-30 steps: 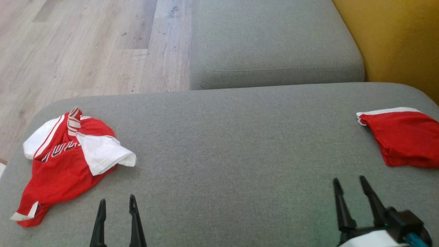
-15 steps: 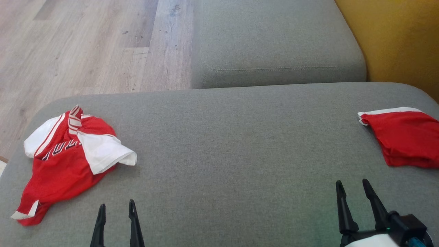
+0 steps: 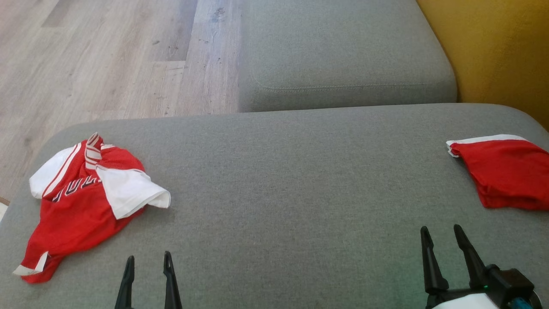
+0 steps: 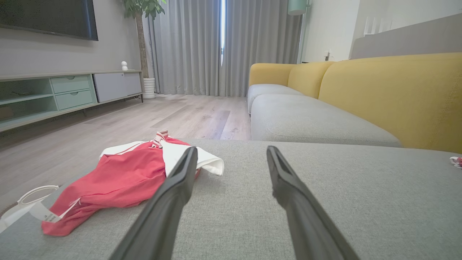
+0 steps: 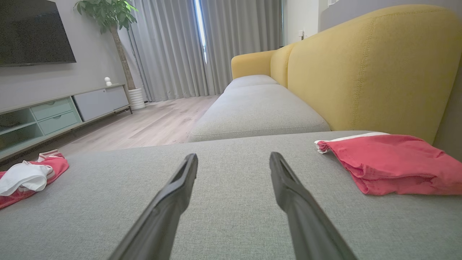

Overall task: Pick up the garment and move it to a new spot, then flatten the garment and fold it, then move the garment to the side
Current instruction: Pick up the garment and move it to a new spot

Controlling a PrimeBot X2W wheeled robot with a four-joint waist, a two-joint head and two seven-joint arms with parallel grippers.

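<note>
While crumpled in a heap, lies at the lower left of the head frame on the wide grey fabric sofa cushion (image 3: 291,193): red and white mesh jersey (image 3: 77,206). Just right of it, at the bottom edge, left gripper (image 3: 148,257), two dark fingers spread wide, holding nothing. At the lower right, right gripper (image 3: 441,229), also spread wide, holding nothing. By the right edge, folded red cloth with white trim (image 3: 506,176), flat on the same cushion. Upper left, pale wood floor (image 3: 107,56).
</note>
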